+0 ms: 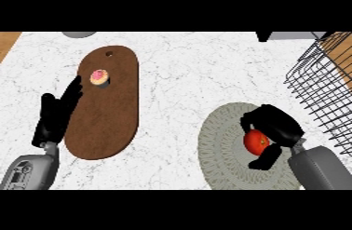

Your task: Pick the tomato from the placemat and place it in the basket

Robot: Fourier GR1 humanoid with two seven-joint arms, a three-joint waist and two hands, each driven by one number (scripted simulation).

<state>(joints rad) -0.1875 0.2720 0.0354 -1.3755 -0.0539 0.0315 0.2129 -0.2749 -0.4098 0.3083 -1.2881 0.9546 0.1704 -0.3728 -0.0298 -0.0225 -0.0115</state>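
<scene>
1. Tomato (256,141): red, over the round grey placemat (220,150), with my right hand (275,126) curled around it, fingers and thumb not yet closed on it.
2. The black wire basket (323,84) stands just right of the placemat, at the counter's (179,75) right edge.
3. My left hand (58,115) rests with fingers straight beside the brown wooden board (106,117), which carries a pink-iced cupcake (99,77).
</scene>
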